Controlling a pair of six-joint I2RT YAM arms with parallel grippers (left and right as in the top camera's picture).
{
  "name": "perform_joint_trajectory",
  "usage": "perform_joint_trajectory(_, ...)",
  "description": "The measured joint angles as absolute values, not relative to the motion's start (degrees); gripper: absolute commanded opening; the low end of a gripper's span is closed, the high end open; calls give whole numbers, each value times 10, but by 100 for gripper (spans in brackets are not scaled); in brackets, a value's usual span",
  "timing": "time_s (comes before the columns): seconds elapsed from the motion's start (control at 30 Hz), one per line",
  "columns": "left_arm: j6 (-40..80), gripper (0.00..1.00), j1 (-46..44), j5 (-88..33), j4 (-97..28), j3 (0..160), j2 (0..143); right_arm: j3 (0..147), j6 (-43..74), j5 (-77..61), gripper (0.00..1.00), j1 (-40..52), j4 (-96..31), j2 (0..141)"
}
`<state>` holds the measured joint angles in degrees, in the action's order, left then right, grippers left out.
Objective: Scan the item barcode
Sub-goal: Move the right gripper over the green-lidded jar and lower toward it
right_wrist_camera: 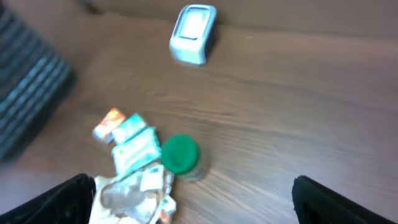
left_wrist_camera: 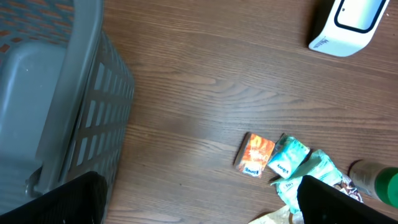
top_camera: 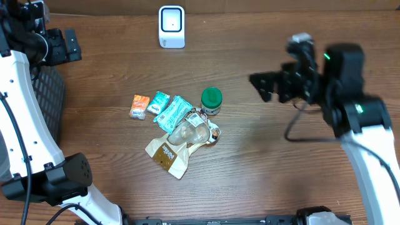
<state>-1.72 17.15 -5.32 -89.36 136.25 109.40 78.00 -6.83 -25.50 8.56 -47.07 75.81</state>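
While both my arms hang over the table, neither one holds anything.

Left gripper (top_camera: 72, 45): jaws spread wide, at the far left corner near the grey basket (top_camera: 53, 94). In the left wrist view my dark fingers (left_wrist_camera: 62, 199) sit at the bottom edge with bare wood and some of the goods between them.

Right gripper (top_camera: 260, 87): jaws spread wide too, pointing left toward the table centre, well apart from the goods. The right wrist view is blurred.

Goods: one heap mid-table.
- The orange packet (top_camera: 139, 106) is leftmost.
- A small teal packet (top_camera: 160, 102) lies just beside it.
- A larger teal packet (top_camera: 175, 112) lies touching the small one.
- The green-lidded jar (top_camera: 211, 100) stands upright at the heap's right edge.
- A clear bag (top_camera: 190, 132) overlaps the tan pouch (top_camera: 167, 156), which lies nearest the front edge.

I cannot make out a barcode on any of them.

Scanner (top_camera: 171, 26): white, at the far edge of the table, well apart from the heap and from both grippers.
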Motion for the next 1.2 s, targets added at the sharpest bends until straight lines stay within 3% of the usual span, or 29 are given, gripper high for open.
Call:
perform_joint_trajectory(0.17, -17, 99, 171, -54, -894, 1362, 1094, 892, -111, -213, 100, 159, -549, 875)
perform_joint_trajectory(0.33, -17, 99, 171, -54, -894, 1362, 1094, 910, -125, -196, 100, 198, -555, 953)
perform_joint_trajectory(0.77, -17, 100, 171, -54, -894, 1362, 1094, 911, -171, -182, 100, 212, -510, 1011)
perform_joint_trajectory(1.2, -17, 99, 171, -54, -894, 1362, 1094, 911, -208, -110, 100, 289, -482, 1100)
